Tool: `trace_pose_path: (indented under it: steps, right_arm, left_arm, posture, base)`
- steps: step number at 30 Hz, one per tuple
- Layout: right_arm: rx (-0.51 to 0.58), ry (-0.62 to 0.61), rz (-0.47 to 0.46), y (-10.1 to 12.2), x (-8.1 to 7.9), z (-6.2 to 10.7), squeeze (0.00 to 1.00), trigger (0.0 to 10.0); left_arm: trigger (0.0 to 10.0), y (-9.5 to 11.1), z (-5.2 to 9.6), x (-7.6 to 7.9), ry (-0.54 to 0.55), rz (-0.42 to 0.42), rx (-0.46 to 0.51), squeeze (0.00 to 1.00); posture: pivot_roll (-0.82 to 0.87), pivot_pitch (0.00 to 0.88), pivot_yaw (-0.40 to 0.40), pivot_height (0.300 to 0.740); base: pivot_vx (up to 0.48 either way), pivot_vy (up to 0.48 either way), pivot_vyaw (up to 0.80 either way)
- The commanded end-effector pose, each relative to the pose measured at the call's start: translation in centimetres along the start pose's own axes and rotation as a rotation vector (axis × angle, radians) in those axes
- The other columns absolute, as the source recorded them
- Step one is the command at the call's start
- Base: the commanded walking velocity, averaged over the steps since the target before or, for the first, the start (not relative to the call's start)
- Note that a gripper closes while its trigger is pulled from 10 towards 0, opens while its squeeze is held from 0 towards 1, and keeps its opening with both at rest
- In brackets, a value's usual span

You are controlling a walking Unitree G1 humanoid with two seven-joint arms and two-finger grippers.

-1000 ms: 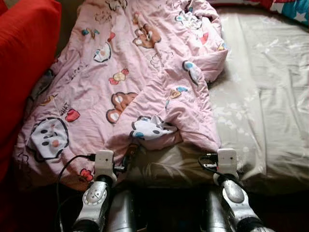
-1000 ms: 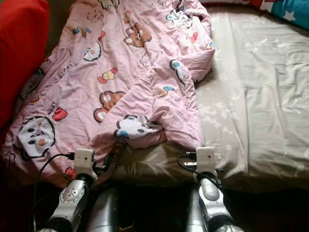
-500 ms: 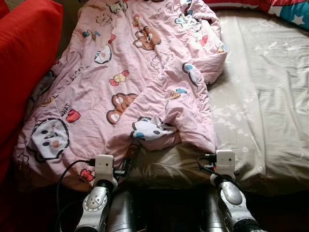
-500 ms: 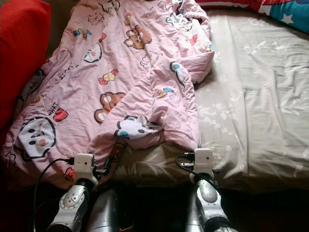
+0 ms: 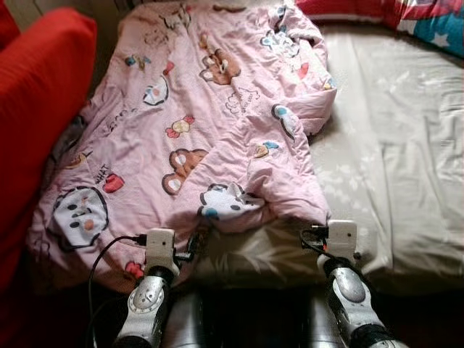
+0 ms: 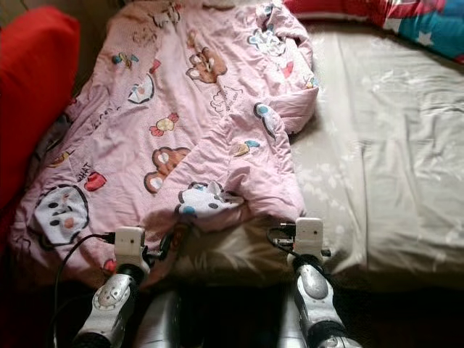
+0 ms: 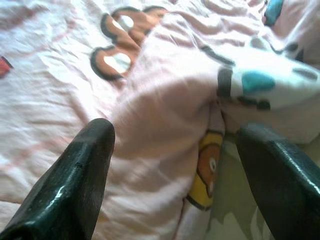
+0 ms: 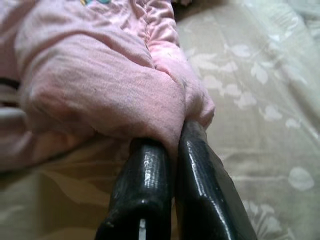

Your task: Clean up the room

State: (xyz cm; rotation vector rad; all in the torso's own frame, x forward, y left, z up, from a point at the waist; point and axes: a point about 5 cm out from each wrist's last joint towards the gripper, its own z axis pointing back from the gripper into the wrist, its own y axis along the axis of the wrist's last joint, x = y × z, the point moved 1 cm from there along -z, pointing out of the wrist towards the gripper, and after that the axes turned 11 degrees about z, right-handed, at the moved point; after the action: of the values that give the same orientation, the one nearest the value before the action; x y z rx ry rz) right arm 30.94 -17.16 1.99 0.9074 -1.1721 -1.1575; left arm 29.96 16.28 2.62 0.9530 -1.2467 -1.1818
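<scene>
1. Left eye view: one pink quilt (image 5: 203,130) printed with cartoon animals lies rumpled over the left half of the bed, running from 12 o'clock down to the near edge at 6. One beige sheet (image 5: 406,159) covers the mattress to its right, at 3 o'clock. A red cushion (image 5: 36,123) stands at 9 o'clock and a red, blue and white pillow (image 5: 428,18) at 1 o'clock. Two silver arms rise from 6 o'clock, one to the middle of the quilt's near edge and one to its near right corner.

2. Right eye view: the same scene. The quilt's right side is folded back on itself in a thick roll. I judge it soft, puffy and light but bulky, so it will drape and drag rather than lift flat; the near hem corners are the sensible places to pinch.

3. Left wrist view: the left gripper (image 7: 175,165) has its two black fingers spread wide, one either side of a bulging fold of quilt, with nothing clamped. A yellow-printed underside peeks out below the fold.

4. Right wrist view: the right gripper (image 8: 172,165) has its two fingers pressed together, pinching the rounded pink corner of the quilt just above the leaf-patterned sheet. The thin fabric could slip from so small a bite.
</scene>
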Motion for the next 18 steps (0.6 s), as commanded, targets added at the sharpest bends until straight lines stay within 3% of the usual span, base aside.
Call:
trace_pose_path:
  steps: [1,3,10,12,18]
  right_arm:
    - [-0.012,0.013,-0.006,-0.4,-0.5,0.3,0.00,10.0]
    - [-0.012,0.014,-0.007,-0.4,-0.5,0.3,0.00,10.0]
    - [-0.008,0.012,-0.008,-0.3,-0.5,0.2,0.00,10.0]
    - [-0.014,0.009,-0.004,-0.3,-0.5,0.2,0.00,10.0]
    - [-0.024,0.002,-0.010,-0.5,-0.5,0.2,0.00,10.0]
  left_arm:
    - [10.0,-0.5,0.5,-0.7,0.020,-0.006,-0.024,0.00]
    - [10.0,-0.6,0.5,-0.7,0.022,-0.007,-0.031,0.00]
    - [10.0,-2.4,1.9,-3.1,0.100,-0.032,-0.126,0.00]
    - [10.0,-3.6,3.0,-4.5,0.145,-0.047,-0.194,0.00]
    - [10.0,-5.9,5.1,-6.0,0.207,-0.059,-0.324,0.00]
  posture:
    - [-0.06,0.205,0.112,0.698]
    - [-0.06,0.205,0.112,0.708]
    - [-0.06,0.210,0.114,0.740]
    - [-0.06,0.211,0.114,0.740]
    - [-0.05,0.212,0.111,0.740]
  base:
    - [0.000,0.000,0.00]
    - [0.000,0.000,0.00]
    - [0.000,0.000,0.00]
    - [0.000,0.000,0.00]
    - [0.000,0.000,0.00]
